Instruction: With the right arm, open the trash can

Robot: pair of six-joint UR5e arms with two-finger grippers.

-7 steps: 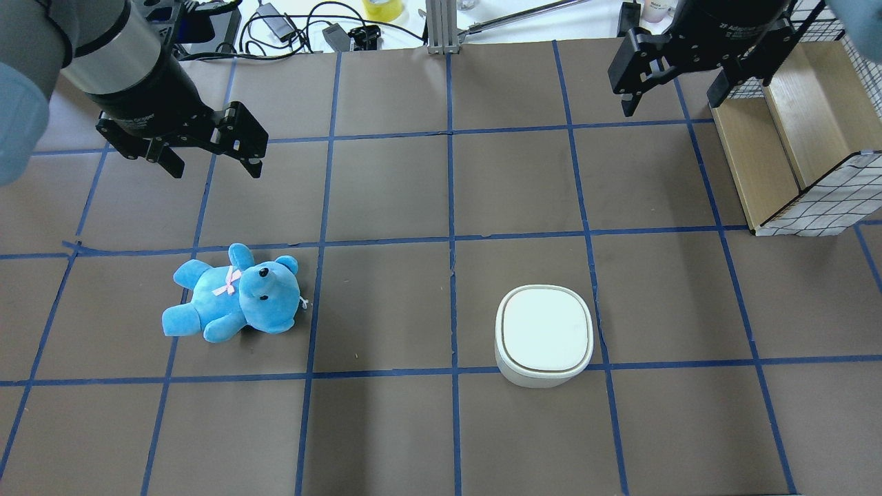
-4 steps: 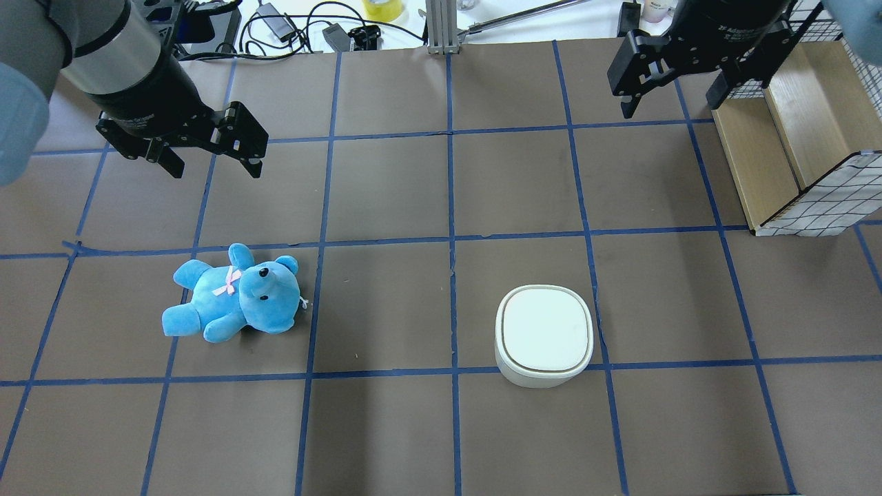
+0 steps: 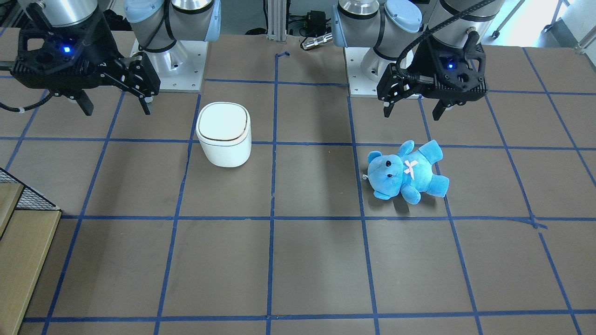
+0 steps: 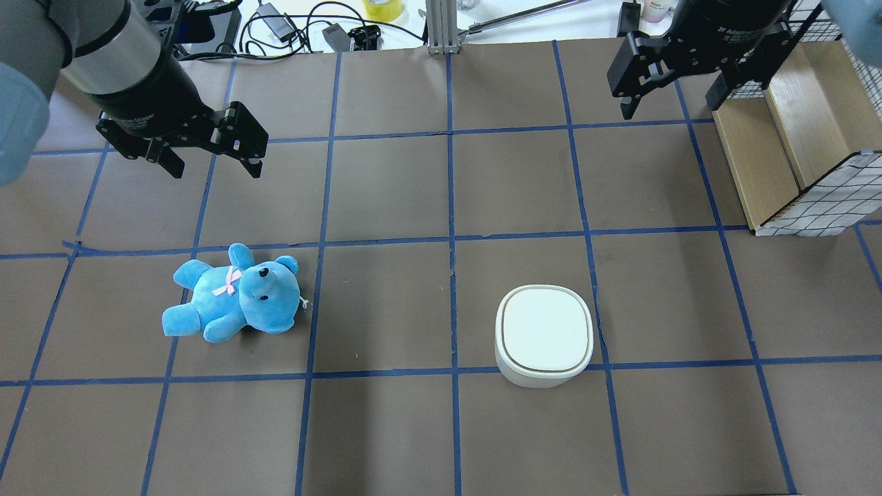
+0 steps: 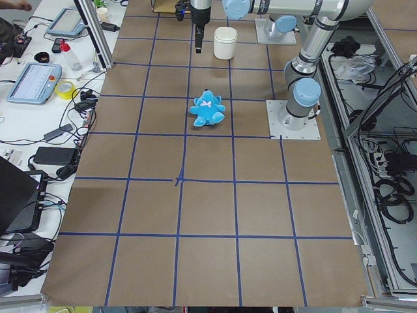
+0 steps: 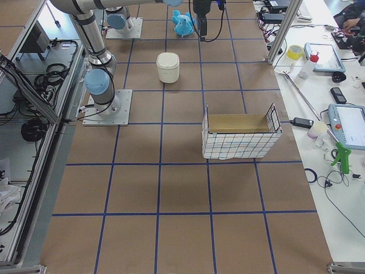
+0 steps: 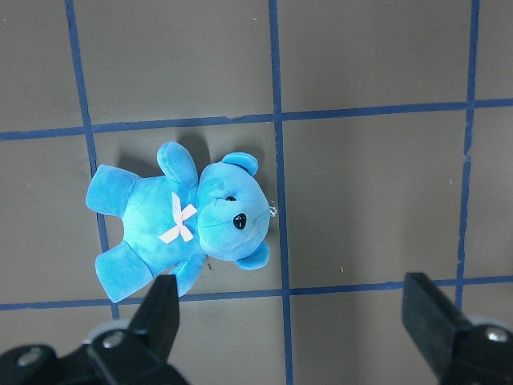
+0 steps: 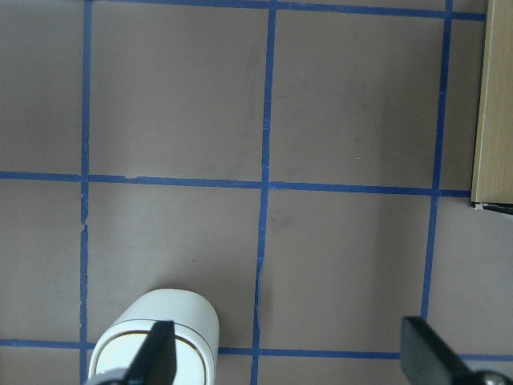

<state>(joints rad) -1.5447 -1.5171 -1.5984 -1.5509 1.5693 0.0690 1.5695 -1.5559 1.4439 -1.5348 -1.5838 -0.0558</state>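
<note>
- Currently the can (image 4: 544,335) stands upright on the right half of the table (image 4: 386,193), on the near side toward the robot's base. Its lid (image 4: 546,329) lies flat and shut, with the dark seam unbroken all round.
- Right gripper (image 4: 670,105): jaws spread wide, nothing held. It hangs high, well apart from the can, farther out from the base and off toward the crate (image 4: 820,207).
- Left gripper (image 4: 215,171): jaws also wide, empty. It hovers over the left half, beyond the teddy (image 4: 234,303).
- Step in hand, as I judge it: the approach. No contact has been made with the lid.
- Risk one: I cannot tell which edge carries the hinge. A push on the wrong edge would likely do nothing, or would load the lid against its hinge.
- Risk two: the can looks light and stands loose. A sideways or off-centre push could slide it or tip it over rather than open it.
- Risk three: with the jaws this wide, one finger may land on the rim instead of the lid.
- Risk four: the crate sits just beside the right arm's wrist in the overhead view. A careless swing on the way down could clip its wire wall.
- Obstructions: I see none between the right gripper and the can. The teddy lies well apart on the left and is not in the way.
</note>
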